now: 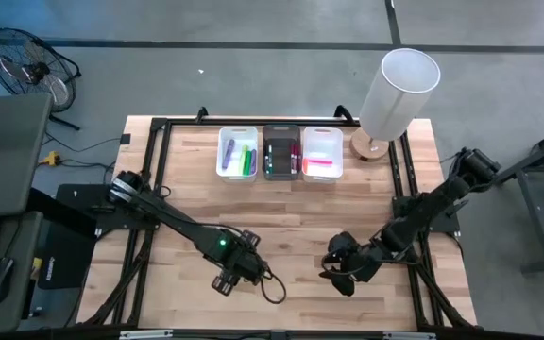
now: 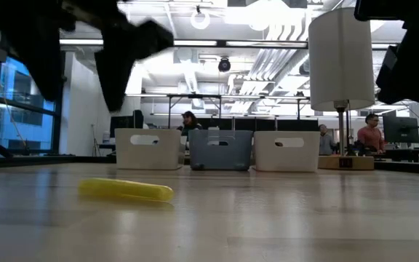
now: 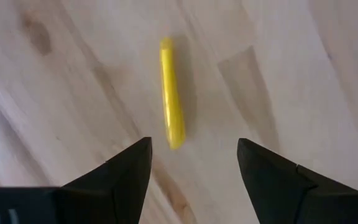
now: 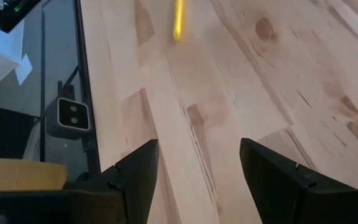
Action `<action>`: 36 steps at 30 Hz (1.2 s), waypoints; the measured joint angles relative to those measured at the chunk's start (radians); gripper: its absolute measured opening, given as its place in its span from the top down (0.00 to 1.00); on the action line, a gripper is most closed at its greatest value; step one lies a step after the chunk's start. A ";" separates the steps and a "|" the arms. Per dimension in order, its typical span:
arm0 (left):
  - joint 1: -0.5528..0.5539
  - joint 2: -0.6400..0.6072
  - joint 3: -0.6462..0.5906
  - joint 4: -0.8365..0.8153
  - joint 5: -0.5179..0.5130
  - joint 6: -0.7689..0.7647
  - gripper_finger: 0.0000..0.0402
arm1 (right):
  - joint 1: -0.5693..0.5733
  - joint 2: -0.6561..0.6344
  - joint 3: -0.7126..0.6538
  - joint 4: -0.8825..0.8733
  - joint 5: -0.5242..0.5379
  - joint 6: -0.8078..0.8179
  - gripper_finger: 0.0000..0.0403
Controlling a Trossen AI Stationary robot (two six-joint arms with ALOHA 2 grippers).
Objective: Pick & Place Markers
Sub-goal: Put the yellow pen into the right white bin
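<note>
A yellow marker [image 3: 171,93] lies flat on the bare wood table, also seen as the yellow marker [image 2: 126,190] in the low view. My left gripper [image 3: 194,146] hangs open above it, pointing steeply down, with the marker's near end just ahead of the gap between the fingers. In the high view my left gripper [image 1: 229,277] is near the table's front edge and covers the marker. My right gripper [image 1: 340,267] is open to its right, slanting down over bare wood. From there the marker [image 4: 179,22] shows far ahead of it.
Three bins stand in a row at the far edge: a white bin [image 1: 237,153] with purple and green markers, a dark bin [image 1: 281,151], and a white bin [image 1: 322,154] with pink ones. A white-shaded lamp [image 1: 397,90] stands at the far right. People sit in the room beyond.
</note>
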 joint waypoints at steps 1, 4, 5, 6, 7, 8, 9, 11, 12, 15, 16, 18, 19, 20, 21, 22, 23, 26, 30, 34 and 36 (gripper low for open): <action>0.000 0.012 -0.001 0.011 0.001 -0.001 0.42 | 0.003 0.004 0.000 0.005 0.008 0.000 0.47; 0.000 0.034 -0.001 0.032 0.005 -0.014 0.42 | 0.008 0.007 0.000 0.014 0.035 0.000 0.47; 0.000 0.043 0.001 0.045 0.005 -0.024 0.42 | 0.010 0.007 0.000 0.016 0.042 0.000 0.47; 0.000 0.052 0.001 0.040 -0.001 -0.028 0.42 | 0.010 0.007 0.000 0.022 0.046 0.000 0.47; 0.000 0.059 -0.003 0.026 -0.013 -0.036 0.42 | 0.010 0.007 0.000 0.028 0.053 0.001 0.47; 0.000 0.068 -0.003 0.024 -0.022 -0.047 0.42 | 0.010 0.007 0.000 0.030 0.059 0.003 0.47; 0.002 0.077 -0.002 0.047 -0.024 -0.049 0.42 | 0.010 0.007 0.000 0.030 0.061 0.003 0.47; 0.006 0.088 -0.001 0.054 -0.021 -0.048 0.42 | 0.010 0.007 0.000 0.035 0.063 0.003 0.47; 0.006 0.092 -0.002 0.045 -0.021 -0.050 0.42 | 0.010 0.007 0.000 0.036 0.066 0.003 0.47; 0.009 0.122 0.000 0.072 -0.022 -0.070 0.42 | 0.010 0.007 0.000 0.036 0.073 0.003 0.47; 0.015 0.134 -0.002 0.065 -0.030 -0.077 0.42 | 0.010 0.007 0.000 0.036 0.074 0.003 0.47; 0.021 0.159 -0.002 0.090 -0.019 -0.094 0.42 | 0.010 0.007 0.000 0.036 0.075 0.003 0.47; 0.022 0.166 -0.002 0.091 -0.012 -0.096 0.42 | 0.010 0.007 0.000 0.036 0.075 0.003 0.47; 0.023 0.167 -0.002 0.083 -0.010 -0.096 0.42 | 0.010 0.007 0.000 0.036 0.076 0.003 0.47; 0.024 0.171 -0.002 0.086 -0.010 -0.096 0.42 | 0.010 0.007 0.000 0.036 0.077 0.003 0.47; 0.023 0.179 0.000 0.102 -0.010 -0.096 0.42 | 0.010 0.007 0.000 0.036 0.077 0.002 0.47; 0.022 0.188 0.003 0.106 -0.011 -0.096 0.42 | 0.010 0.007 0.000 0.036 0.077 0.002 0.47; 0.022 0.191 0.002 0.111 -0.020 -0.096 0.42 | 0.010 0.007 0.000 0.035 0.077 0.003 0.47; 0.027 0.193 0.001 0.123 -0.018 -0.092 0.42 | 0.010 0.007 0.000 0.035 0.077 0.003 0.47; 0.040 0.193 0.000 0.128 0.005 -0.092 0.46 | 0.010 0.007 0.000 0.035 0.077 0.003 0.47; 0.040 0.193 0.000 0.128 0.007 -0.098 0.50 | 0.010 0.007 0.000 0.035 0.079 0.003 0.47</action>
